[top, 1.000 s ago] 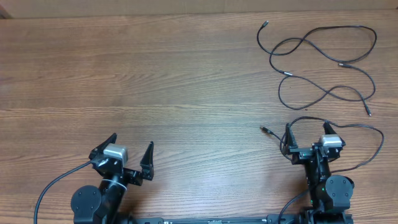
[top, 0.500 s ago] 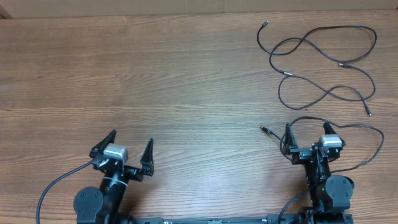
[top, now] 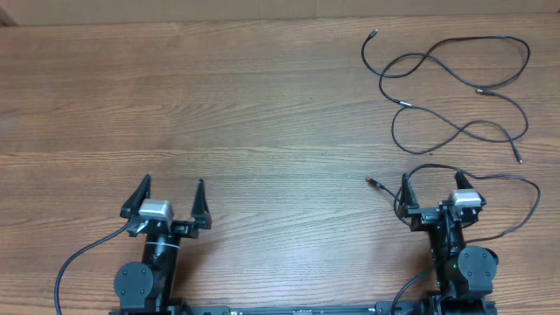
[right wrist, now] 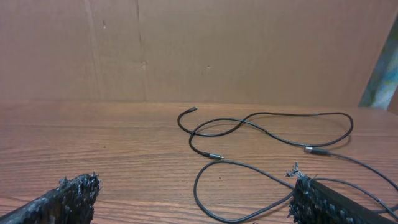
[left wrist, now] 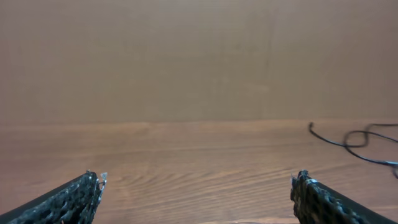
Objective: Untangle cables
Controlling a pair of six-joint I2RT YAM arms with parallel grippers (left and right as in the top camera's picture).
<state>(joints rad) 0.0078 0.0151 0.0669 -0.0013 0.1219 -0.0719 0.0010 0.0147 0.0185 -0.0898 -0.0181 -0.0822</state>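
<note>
The cables (top: 461, 133) lie as loose, crossing black loops at the table's far right, with metal plug ends showing. One more thin cord with a plug tip (top: 370, 182) curves round my right gripper (top: 433, 187). That gripper is open and empty, just short of the loops. In the right wrist view, a cable loop (right wrist: 249, 167) lies ahead between the open fingers (right wrist: 74, 194). My left gripper (top: 171, 189) stands open and empty at the near left, far from the cables. From the left wrist, the cables (left wrist: 354, 140) show only at the far right edge.
The wooden table (top: 219, 105) stretches bare between the two arms. A brown cardboard wall (right wrist: 217, 50) closes off the far edge. Thin black wiring (top: 74, 262) trails from the left gripper.
My left gripper has swung round to point straight away from the base and has shifted slightly left. The right arm and the cables are still.
</note>
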